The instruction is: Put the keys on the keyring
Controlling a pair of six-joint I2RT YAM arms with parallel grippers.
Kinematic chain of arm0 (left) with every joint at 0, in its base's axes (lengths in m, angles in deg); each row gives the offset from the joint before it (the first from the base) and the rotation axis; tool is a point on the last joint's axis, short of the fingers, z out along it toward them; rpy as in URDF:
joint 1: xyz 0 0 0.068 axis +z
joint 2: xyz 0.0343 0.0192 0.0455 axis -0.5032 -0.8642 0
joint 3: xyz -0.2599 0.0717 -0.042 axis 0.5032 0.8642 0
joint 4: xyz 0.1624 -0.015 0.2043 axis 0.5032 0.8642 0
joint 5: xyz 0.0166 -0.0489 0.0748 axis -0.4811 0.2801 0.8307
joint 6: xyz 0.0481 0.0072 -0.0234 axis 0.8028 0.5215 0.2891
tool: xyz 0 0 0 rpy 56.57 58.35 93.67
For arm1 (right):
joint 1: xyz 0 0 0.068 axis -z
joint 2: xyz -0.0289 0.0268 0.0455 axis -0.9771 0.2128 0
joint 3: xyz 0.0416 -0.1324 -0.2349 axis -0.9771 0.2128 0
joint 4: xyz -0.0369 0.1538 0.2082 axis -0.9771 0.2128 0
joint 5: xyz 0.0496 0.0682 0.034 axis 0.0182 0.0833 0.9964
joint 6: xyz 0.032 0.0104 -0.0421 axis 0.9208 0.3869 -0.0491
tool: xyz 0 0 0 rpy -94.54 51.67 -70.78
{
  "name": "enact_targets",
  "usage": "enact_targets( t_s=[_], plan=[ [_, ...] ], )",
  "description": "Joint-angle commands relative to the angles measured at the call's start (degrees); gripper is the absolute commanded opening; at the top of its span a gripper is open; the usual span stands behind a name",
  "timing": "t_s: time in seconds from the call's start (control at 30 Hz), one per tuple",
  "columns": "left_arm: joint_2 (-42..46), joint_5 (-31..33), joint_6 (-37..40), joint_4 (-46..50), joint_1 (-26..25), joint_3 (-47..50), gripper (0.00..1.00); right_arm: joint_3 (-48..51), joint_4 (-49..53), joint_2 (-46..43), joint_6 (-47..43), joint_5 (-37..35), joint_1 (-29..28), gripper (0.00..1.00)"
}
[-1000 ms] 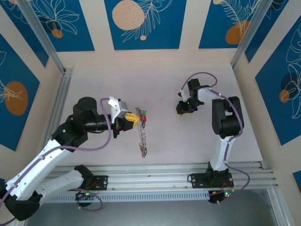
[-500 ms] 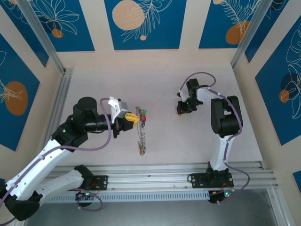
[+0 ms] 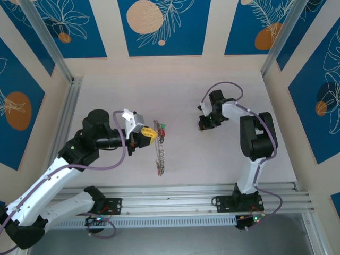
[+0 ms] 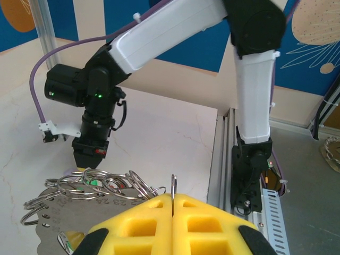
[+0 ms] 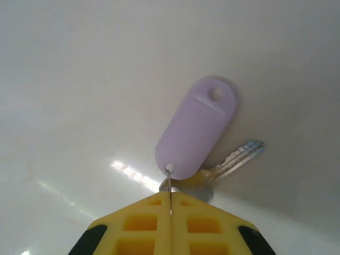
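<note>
My left gripper [image 3: 151,135] [image 4: 172,204] is shut on the thin grey wire of the keyring [image 4: 173,186], which hangs below it over the table [image 3: 160,154]. Small split rings [image 4: 101,183] and keys with coloured heads [image 3: 161,128] are strung on the loop. Across the table, my right gripper [image 3: 203,125] [image 5: 170,199] [image 4: 89,157] points down at the tabletop. Its yellow pads are shut on the small wire ring of a key with a pale lilac tag [image 5: 196,127]; the key's metal blade [image 5: 239,156] lies on the table beside the tag.
A flat metal plate with stamped numbers [image 4: 53,223] hangs among the rings. An aluminium rail [image 3: 175,194] runs along the near table edge, and another [image 3: 66,114] along the left side. Patterned walls enclose the pale tabletop [image 3: 180,90].
The right gripper's jaws have closed on the lilac key's ring, and its wrist has shifted slightly toward the keyring. The left arm and keyring have stayed put.
</note>
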Motion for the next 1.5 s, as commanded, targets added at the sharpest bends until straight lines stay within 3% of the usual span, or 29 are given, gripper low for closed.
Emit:
enact_targets(
  t_s=[0.0,0.1,0.23,0.53,0.67,0.87,1.07,1.47],
  plan=[
    [0.3,0.5,0.6,-2.2,0.6,-0.6,0.00,3.7,-5.0,-8.2,-3.7,-1.9,-4.4,0.00],
    [0.2,1.4,0.9,-2.0,0.7,-0.6,0.00,7.6,-9.5,-12.9,-6.7,-6.1,-9.5,0.00],
    [-0.1,3.3,2.8,-0.2,0.6,-1.9,0.00,9.2,-10.4,-17.9,-6.6,-4.3,-12.7,0.00],
    [-0.9,11.5,9.1,6.0,0.6,-6.4,0.00,10.6,-8.5,-38.3,-9.2,10.8,-20.0,0.00],
    [-1.8,11.5,11.3,8.5,0.7,-9.2,0.00,8.9,-6.1,-44.1,-8.4,17.8,-21.9,0.00],
    [-2.6,11.1,13.8,9.7,0.7,-10.8,0.00,3.6,-2.6,-46.0,-4.1,24.2,-24.5,0.00],
    [-2.4,10.7,14.4,7.7,0.6,-9.1,0.00,3.4,-9.6,-45.5,7.5,30.3,-25.2,0.00],
    [-2.2,10.1,15.1,6.7,0.6,-7.5,0.00,1.8,-15.0,-39.6,18.8,34.5,-26.6,0.00]
  ],
)
